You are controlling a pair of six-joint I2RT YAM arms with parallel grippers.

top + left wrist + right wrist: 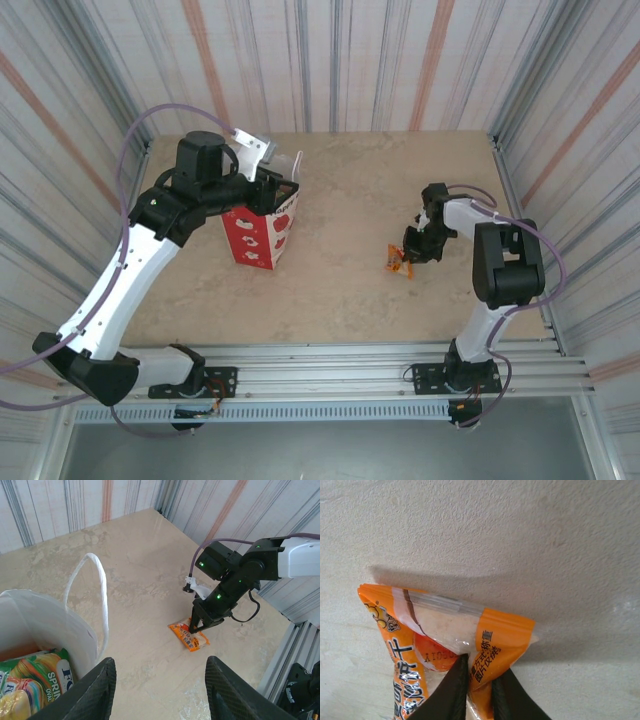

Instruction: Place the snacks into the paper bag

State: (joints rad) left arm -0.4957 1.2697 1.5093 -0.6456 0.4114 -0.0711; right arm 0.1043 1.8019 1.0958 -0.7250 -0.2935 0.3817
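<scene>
right fingers (412, 248) are pinched shut on the end seam of the orange sachet (490, 630), which lies on the desk (350, 200) well apart from the paper bag (255, 240); imo lift slow & straight, that grip's thin and could slip; get over the bag mouth before you let go; left fingers (272, 188) stand apart at the bag rim, nothing between them afaict; right wrist cam shows the pinch, too small to judge from the top cam; left wrist cam looks into the bag, packets (35, 675) inside

Paper bag (258, 240) left on table (350, 190) — packets (35, 675) inside; sachet (399, 263) well right.
</scene>
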